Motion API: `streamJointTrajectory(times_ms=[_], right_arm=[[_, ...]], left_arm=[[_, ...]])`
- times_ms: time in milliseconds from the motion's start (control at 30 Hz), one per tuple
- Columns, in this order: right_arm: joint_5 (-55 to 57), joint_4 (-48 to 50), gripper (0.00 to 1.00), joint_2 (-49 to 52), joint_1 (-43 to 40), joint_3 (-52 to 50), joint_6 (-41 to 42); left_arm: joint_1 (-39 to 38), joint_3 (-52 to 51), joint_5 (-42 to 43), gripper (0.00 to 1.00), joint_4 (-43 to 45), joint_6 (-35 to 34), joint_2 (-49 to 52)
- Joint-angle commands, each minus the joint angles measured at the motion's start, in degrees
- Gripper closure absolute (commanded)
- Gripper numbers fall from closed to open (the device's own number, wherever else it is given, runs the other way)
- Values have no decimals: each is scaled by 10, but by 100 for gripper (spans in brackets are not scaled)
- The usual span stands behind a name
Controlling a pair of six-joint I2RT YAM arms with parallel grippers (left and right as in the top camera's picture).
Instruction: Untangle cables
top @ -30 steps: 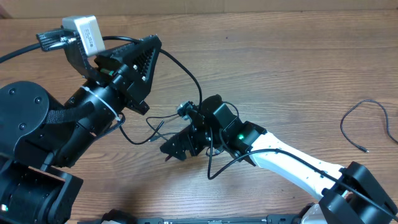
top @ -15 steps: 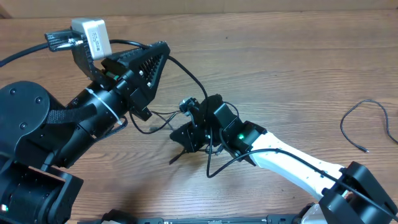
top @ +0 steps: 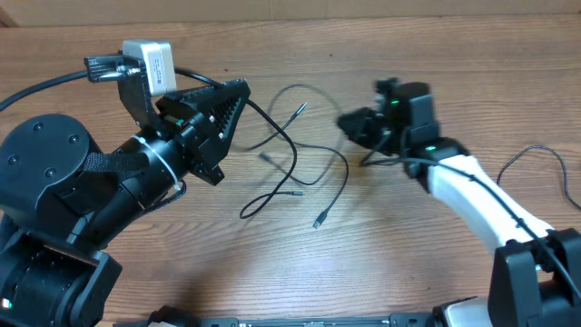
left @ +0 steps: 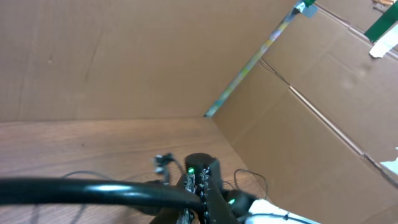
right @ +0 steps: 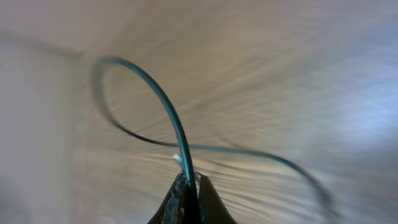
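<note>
The right pincer (right: 188, 194) pinches a thin black cable (right: 163, 99) looping up from its tips; the left pincer (top: 241, 90) is clenched.

We see a wood-grain table (top: 436, 54) with brown cardboard walls (left: 93, 56) standing at its far edge and meeting at a corner. A shiny strip (left: 249, 67) runs up that seam. Green tape (left: 382, 23) sits on the right-hand panel.

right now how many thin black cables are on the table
3. First cable and second cable cross mid-table; the right hand seems to pinch the second. Third cable lies apart, far right. Arms may hide more.
</note>
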Motion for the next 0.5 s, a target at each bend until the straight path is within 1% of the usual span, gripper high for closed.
streamJointTrajectory(times_ms=[0, 100, 167, 233, 333, 367, 433, 467], right_arm=[[2, -76, 96, 0, -25, 6, 14], [43, -158, 96, 0, -28, -2, -25], [71, -197, 95, 1, -24, -3, -25], [76, -230, 76, 1, -18, -5, -25], [79, -248, 66, 1, -12, -5, -25], [82, -251, 59, 1, -10, -5, -25], [91, -255, 34, 1, -7, -5, -25], [94, -257, 0, 1, -4, -5, -25]], left_arm=[[-3, 12, -40, 96, 2, 29, -2], [-3, 12, -83, 96, 2, 29, -2], [-3, 12, -112, 96, 2, 29, -2], [-3, 12, -166, 94, -2, 31, -2], [-3, 12, -240, 94, -4, 48, -2], [-3, 12, -263, 94, -5, 57, -2], [-3, 12, -320, 95, -9, 69, -1], [-3, 12, -372, 95, -13, 72, 2]])
